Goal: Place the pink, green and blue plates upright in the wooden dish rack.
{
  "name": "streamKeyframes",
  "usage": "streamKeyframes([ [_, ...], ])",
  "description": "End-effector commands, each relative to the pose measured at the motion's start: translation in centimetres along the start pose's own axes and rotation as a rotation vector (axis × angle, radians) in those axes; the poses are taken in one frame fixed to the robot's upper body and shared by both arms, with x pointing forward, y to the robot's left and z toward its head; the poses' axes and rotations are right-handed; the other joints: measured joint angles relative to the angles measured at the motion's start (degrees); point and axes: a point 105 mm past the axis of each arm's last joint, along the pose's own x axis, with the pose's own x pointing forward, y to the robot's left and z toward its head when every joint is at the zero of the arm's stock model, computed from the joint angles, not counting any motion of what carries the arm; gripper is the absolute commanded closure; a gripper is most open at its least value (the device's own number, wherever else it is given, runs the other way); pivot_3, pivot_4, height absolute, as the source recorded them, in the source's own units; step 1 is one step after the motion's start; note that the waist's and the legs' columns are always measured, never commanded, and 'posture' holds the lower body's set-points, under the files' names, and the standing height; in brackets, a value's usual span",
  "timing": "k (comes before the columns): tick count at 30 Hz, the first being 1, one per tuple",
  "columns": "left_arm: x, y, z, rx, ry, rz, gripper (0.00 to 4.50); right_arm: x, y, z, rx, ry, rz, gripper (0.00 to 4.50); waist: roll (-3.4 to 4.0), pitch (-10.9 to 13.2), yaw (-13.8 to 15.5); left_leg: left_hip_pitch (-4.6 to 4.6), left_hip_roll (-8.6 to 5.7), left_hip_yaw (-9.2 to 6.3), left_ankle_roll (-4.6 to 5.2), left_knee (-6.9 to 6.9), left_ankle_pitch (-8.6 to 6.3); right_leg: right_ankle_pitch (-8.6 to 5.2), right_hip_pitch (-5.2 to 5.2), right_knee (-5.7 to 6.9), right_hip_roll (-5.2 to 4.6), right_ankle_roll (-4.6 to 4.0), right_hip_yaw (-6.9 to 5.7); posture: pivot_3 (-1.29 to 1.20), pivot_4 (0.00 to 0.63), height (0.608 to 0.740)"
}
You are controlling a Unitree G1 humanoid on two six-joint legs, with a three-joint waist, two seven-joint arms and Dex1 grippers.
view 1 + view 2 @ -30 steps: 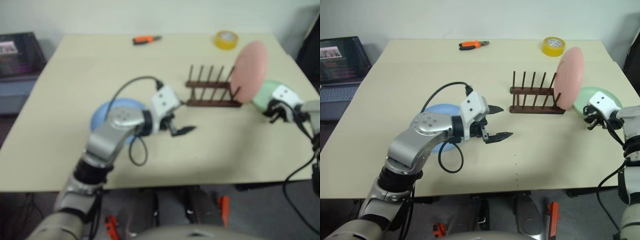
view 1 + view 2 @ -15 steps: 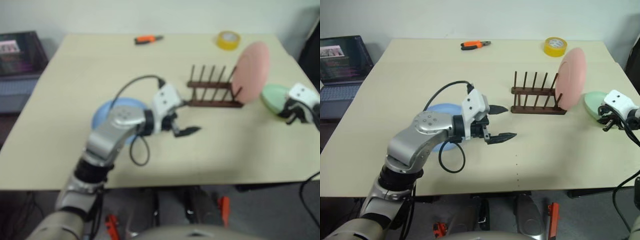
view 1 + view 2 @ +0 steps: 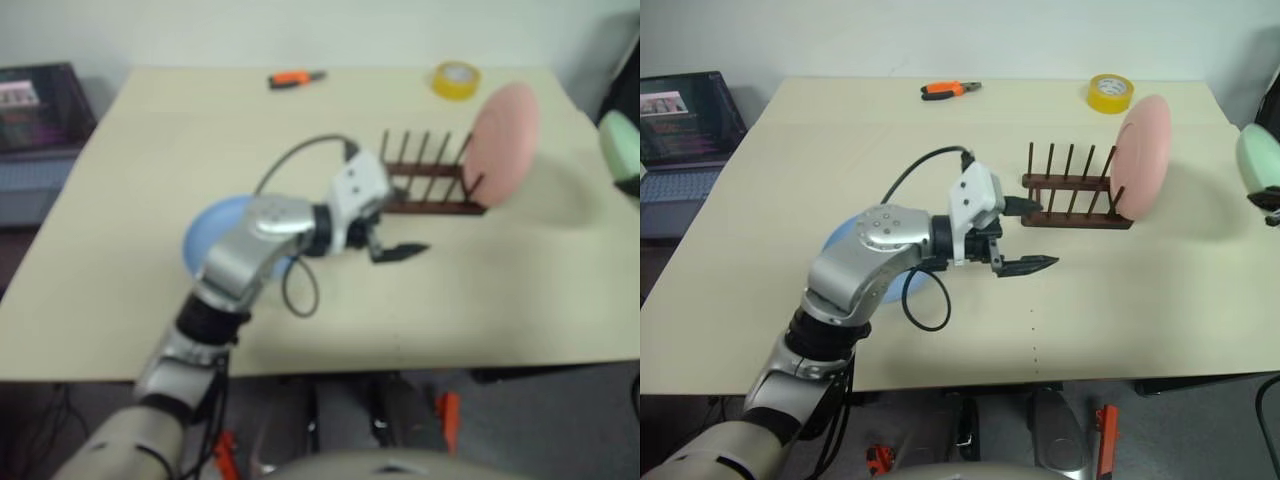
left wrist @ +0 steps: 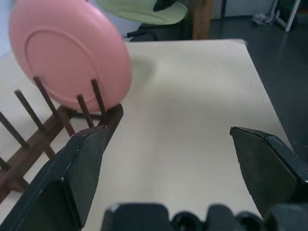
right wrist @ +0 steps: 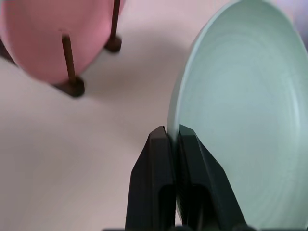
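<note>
Right fingers (image 5: 174, 144) clamped on green plate (image 5: 245, 120) rim, left fingers (image 3: 1025, 235) wide, near rack (image 3: 1075, 190).

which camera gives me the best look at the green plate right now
The right wrist view: the green plate looms close there, its rim pinched in the right gripper. Both eye views catch just a sliver of it at the right edge; the left wrist view shows part of its underside.
</note>
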Motion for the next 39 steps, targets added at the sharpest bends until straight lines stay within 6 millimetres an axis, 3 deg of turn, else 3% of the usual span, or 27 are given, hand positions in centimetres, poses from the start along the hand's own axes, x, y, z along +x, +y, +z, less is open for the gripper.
streamKeyframes([
  [1, -0.7, 1.0, 1.2, 0.065, -0.021, 0.012, 0.00, -3.2, 0.1, 6.9, -0.059, -0.278, -0.057, 4.47, 0.02, 0.0, -0.3, 0.01, 0.00, 0.01, 0.00, 0.00, 0.00, 0.00, -0.02, 0.04, 0.00, 0.01, 0.03, 0.00, 0.150, 0.740],
  [5, -1.1, 1.0, 1.1, 0.075, -0.014, -0.008, 0.00, -4.1, 1.8, 12.4, -0.057, -0.550, 0.011, 4.47, 0.01, 0.0, -0.7, 0.08, 0.04, 0.02, 0.00, 0.00, 0.00, 0.04, -0.02, 0.05, 0.09, 0.03, 0.06, 0.00, 0.150, 0.740],
  [8, -1.6, 1.1, 1.3, 0.053, -0.038, 0.016, 0.00, -3.1, 3.9, 16.8, 0.053, -0.802, 0.172, 4.47, -0.04, 0.0, -0.8, 0.08, 0.07, -0.01, 0.01, 0.01, 0.01, 0.06, -0.01, 0.02, 0.11, 0.00, 0.07, 0.00, 0.150, 0.740],
  [13, -2.4, 1.6, -0.1, 0.029, 0.011, 0.101, 0.00, -1.3, 7.4, 20.7, 0.233, -0.971, 0.462, 4.47, -0.05, 0.0, -0.4, 0.00, 0.09, -0.02, 0.01, -0.02, 0.01, 0.12, -0.06, 0.01, 0.09, -0.10, 0.04, 0.00, 0.150, 0.740],
  [15, -2.7, 1.2, -0.7, 0.018, 0.027, 0.114, 0.00, -0.4, 8.7, 21.3, 0.290, -0.985, 0.564, 4.47, -0.05, 0.0, -0.3, -0.13, 0.09, 0.00, 0.02, -0.06, 0.00, 0.25, -0.18, 0.01, 0.06, -0.35, 0.03, 0.00, 0.150, 0.740],
  [19, -3.8, 0.9, -0.8, -0.037, 0.002, 0.161, 0.00, 1.5, 9.6, 21.3, 0.411, -0.982, 0.652, 4.47, -0.05, 0.0, 0.6, -0.58, 0.04, -0.04, 0.03, -0.06, 0.00, 0.28, -0.52, 0.00, -0.06, -0.35, -0.07, 0.00, 0.150, 0.740],
  [24, -5.4, 1.3, -1.0, -0.067, -0.004, 0.237, 0.00, 4.2, 10.3, 19.5, 0.508, -0.894, 0.672, 4.47, -0.05, 0.0, 1.1, -0.61, 0.00, -0.04, 0.05, -0.05, -0.02, 0.29, -0.52, -0.05, -0.14, -0.34, -0.10, 0.00, 0.150, 0.740],
  [31, -5.9, 0.8, -1.5, -0.077, 0.023, 0.263, 0.00, 6.1, 11.3, 16.9, 0.579, -0.796, 0.668, 4.47, -0.05, 0.0, 1.0, -0.58, 0.01, -0.03, 0.05, -0.03, -0.01, 0.29, -0.50, -0.04, -0.10, -0.34, -0.10, 0.00, 0.150, 0.740],
  [39, -5.9, 0.5, -1.7, -0.085, 0.042, 0.265, 0.00, 6.7, 11.8, 14.9, 0.628, -0.729, 0.635, 4.47, -0.05, 0.0, 1.0, -0.58, 0.02, -0.03, 0.05, -0.03, -0.01, 0.29, -0.51, -0.02, -0.05, -0.34, -0.08, 0.00, 0.150, 0.740],
])
